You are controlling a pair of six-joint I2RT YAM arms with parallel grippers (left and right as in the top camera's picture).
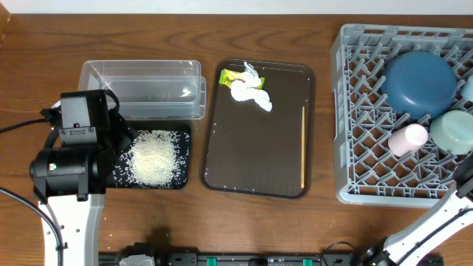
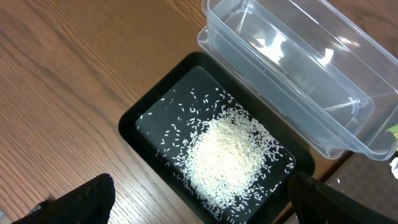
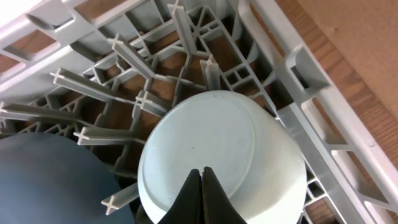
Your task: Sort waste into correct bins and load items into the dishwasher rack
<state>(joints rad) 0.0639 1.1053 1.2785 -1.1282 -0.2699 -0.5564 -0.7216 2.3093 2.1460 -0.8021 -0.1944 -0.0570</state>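
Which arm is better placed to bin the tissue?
Left, probably: its open fingers hang over the black tray beside the clear tub, near the tissue; the right arm is at the rack.

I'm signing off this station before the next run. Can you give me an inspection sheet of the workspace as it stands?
Surface: wooden table.
Job's things: rice heap in black tray; clear tub looks empty; tissue, wrapper and wooden stick on brown serving tray; dark blue dish, pale blue bowl and pink cup in grey rack.
Clutter: nothing seen.
Grippers: left gripper open above the rice; right gripper shut over the upturned bowl, contact unclear.
Cables: black cable beside the left arm.
Surroundings: pale strip beyond the table's far edge; nothing else seen.
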